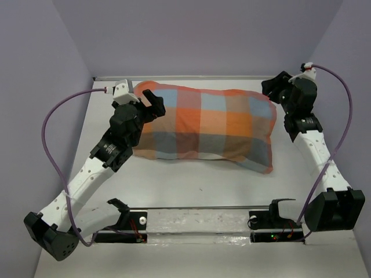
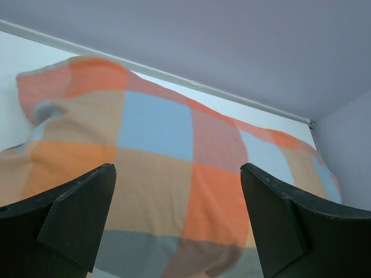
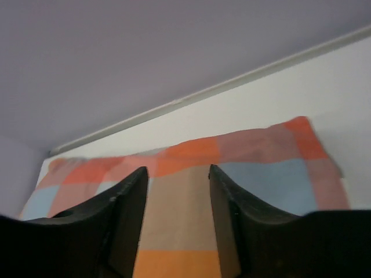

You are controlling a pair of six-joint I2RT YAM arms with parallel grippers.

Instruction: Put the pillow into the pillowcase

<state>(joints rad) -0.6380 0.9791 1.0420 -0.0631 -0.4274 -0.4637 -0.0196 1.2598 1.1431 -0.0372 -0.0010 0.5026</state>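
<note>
The checked pillowcase (image 1: 203,127) lies puffed up across the back of the white table (image 1: 191,185), in orange, light blue, grey and peach squares. The pillow is hidden; no plain white fabric shows. My left gripper (image 1: 153,101) hovers open over the case's left end, and the left wrist view has the pillowcase (image 2: 156,150) filling the wide gap of that gripper (image 2: 178,168). At the case's far right corner, my right gripper (image 1: 272,87) is open with nothing between its fingers. In the right wrist view the pillowcase (image 3: 185,191) lies just beyond the gripper (image 3: 178,169).
A metal rail (image 1: 197,220) with two black brackets runs along the near table edge between the arm bases. Purple walls close in the back and both sides. A purple cable (image 1: 55,150) loops off the left arm, another off the right.
</note>
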